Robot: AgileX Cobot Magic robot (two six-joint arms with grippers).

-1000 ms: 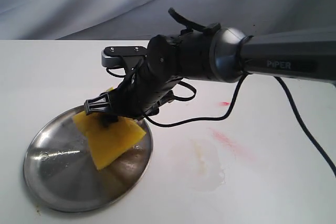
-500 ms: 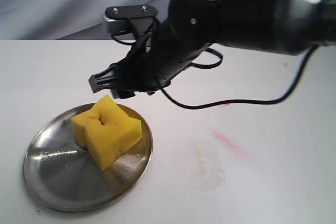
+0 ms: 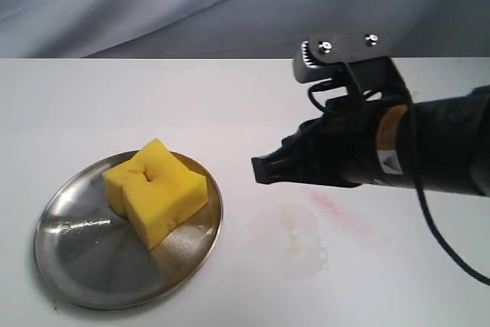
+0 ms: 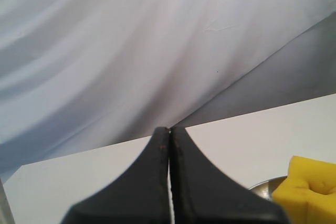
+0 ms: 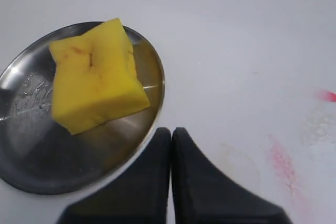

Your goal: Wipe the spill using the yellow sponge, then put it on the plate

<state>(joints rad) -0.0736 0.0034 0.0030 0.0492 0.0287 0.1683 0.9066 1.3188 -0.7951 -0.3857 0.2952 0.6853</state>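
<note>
The right fingers [image 5: 170, 135], black and tapered, are pressed flat together with nothing between them. In the exterior view they hang above the white worktop [image 3: 115, 97], with their tips pointing left. The left fingers [image 4: 169, 135] are likewise closed on nothing. That arm does not show in the exterior view, and its camera looks mostly at the grey draped backdrop [image 4: 131, 51], catching only a corner of yellow foam at the edge. Just right of the right fingers and a little nearer, I see a pale damp patch [image 3: 300, 239] with a faint yellowish tinge. Pink-red streaks [image 3: 337, 210] lie beside it, and no glossy amber liquid shows anywhere. The relation that matters runs the other way. The thick, roughly square yellow foam sponge [image 3: 157, 193] lies to the left of the right fingers and clear of them. It rests on the round shallow silver metal plate [image 3: 76, 266], on the far right part of the dish. The sponge has no real long axis. It sits cornerwise, with one corner toward the near edge and a puckered crease in its top face. From where I sit the right arm is plainly the nearer one. I judge the wipe and the drop-off done, so the next move calls only for drawing the right arm away to the right without dipping toward the plate's rim.
</note>
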